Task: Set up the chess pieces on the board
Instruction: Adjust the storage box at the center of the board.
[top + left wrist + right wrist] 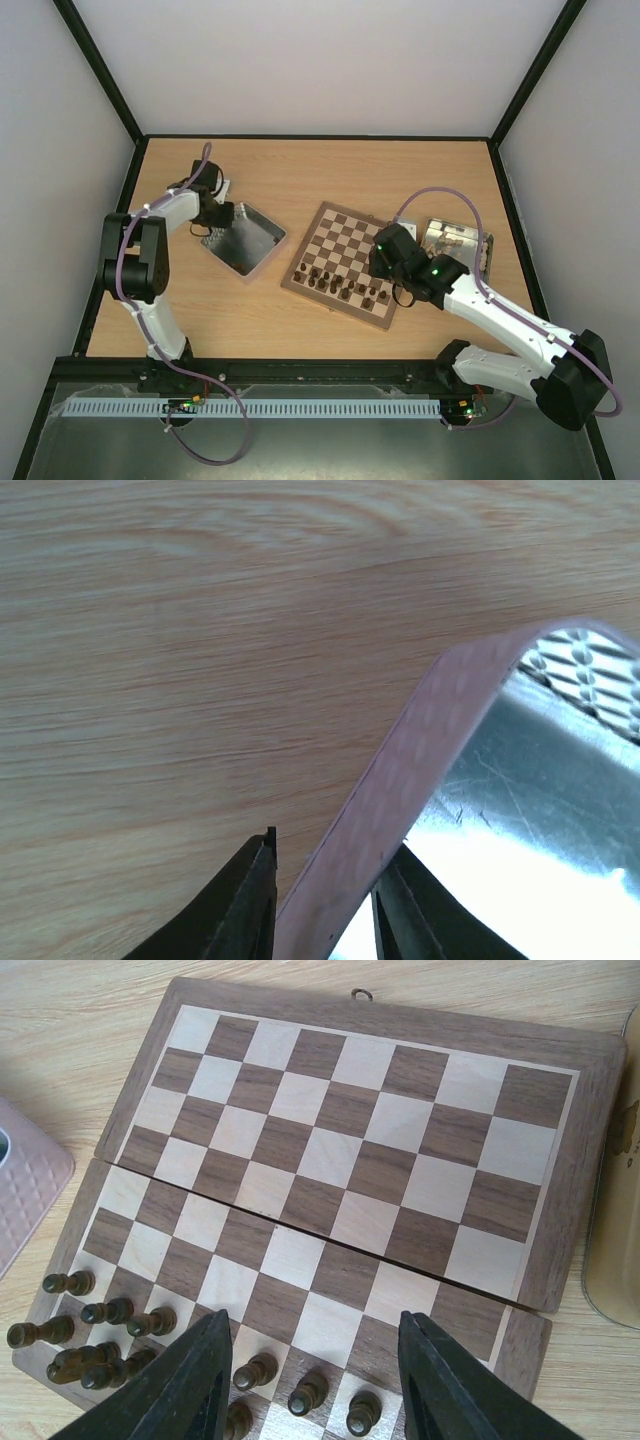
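Currently, starting on my left, the left gripper straddles the wall of the metal tray, one finger outside and one inside. It looks clamped on that wall and sits well apart from the game.

Moving right, the chessboard lies skewed on the table, its far half bare. The chess pieces are small, dark brown turned wooden men. They are bunched in a band along the board's near rim, so their line runs with that edge.

My right gripper hangs directly over that band, spread wide and holding nothing. Three men stand between its fingers and the rest trail off to its left. This arm is plainly the nearer one, so I judge the next pick is its job. I cannot tell whether the leftmost men are tipped over or only look so from the camera's angle.

Beyond the board's right side sits a second tray, and I cannot make out what is in it.
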You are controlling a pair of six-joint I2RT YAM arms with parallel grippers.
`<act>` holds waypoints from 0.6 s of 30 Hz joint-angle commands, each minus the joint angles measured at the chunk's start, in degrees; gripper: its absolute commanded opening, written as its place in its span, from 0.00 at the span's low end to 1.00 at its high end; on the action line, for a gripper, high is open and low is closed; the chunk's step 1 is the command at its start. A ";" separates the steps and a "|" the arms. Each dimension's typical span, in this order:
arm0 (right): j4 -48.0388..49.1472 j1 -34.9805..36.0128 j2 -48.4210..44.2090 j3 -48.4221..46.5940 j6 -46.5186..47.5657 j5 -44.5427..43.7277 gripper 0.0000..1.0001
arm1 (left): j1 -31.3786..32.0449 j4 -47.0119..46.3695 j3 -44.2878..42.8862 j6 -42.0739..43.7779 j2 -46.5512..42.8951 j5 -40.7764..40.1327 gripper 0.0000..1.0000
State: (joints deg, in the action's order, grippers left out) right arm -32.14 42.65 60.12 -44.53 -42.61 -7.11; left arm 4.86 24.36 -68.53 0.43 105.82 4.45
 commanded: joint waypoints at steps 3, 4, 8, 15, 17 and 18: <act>1.63 0.15 0.35 -1.25 1.16 -1.32 0.44 | -1.05 2.42 2.54 -4.16 -2.94 -8.19 0.24; 1.75 0.15 0.28 -1.18 1.33 -1.28 0.44 | -1.22 2.82 3.06 -5.48 -3.12 -8.94 0.21; 2.13 0.15 0.10 -0.81 1.48 -0.98 0.44 | -2.51 5.27 5.27 -11.79 -4.13 -10.06 0.21; 3.97 0.15 0.07 -0.03 1.54 0.40 0.44 | -4.47 5.38 11.55 -23.04 -10.54 -5.85 0.05; 4.46 0.15 0.01 0.14 1.74 0.54 0.43 | -4.84 6.39 12.70 -26.72 -12.18 -6.68 0.02; 4.75 0.15 -0.04 0.15 1.78 0.60 0.43 | -4.86 6.79 13.29 -28.19 -13.00 -6.99 0.03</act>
State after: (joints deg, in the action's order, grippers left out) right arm -29.41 42.65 60.25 -44.53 -41.39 -6.15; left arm 0.78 28.29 -56.99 -18.81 96.55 -2.57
